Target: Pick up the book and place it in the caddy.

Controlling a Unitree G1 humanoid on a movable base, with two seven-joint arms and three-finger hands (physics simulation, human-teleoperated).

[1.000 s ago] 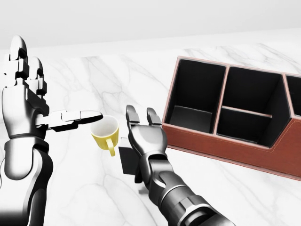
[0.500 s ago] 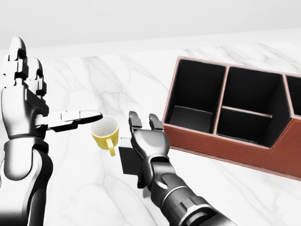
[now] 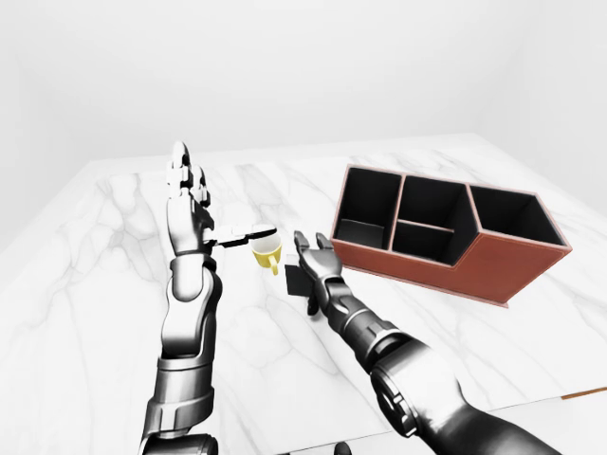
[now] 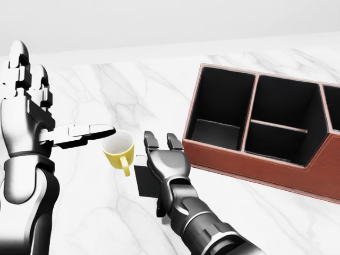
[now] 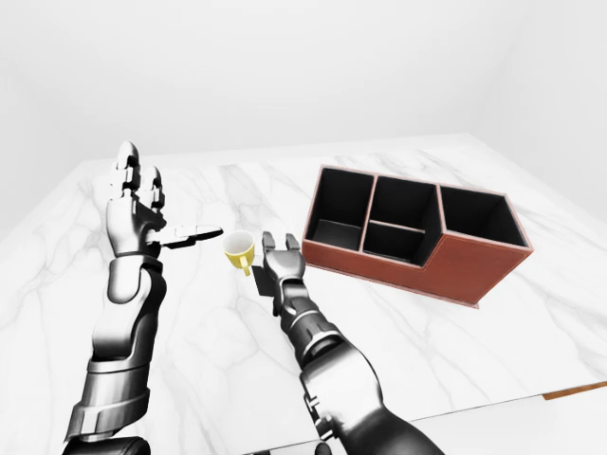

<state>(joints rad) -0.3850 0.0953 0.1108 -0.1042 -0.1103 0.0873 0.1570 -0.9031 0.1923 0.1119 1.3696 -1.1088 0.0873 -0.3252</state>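
Book looks thin, stiff, probably light, mid-surface under the spread right hand; I'd pinch its edges.

In the head view, my left hand stands raised at the left edge, its thumb reaching right, over the marble table. Just right of the thumb tip sits the mug, near the centre. My right hand is right of the mug, fingers spread, and it covers most of the book, which lies under it and a little to its left. The caddy fills the right side, its nearest compartment just right of my right hand.
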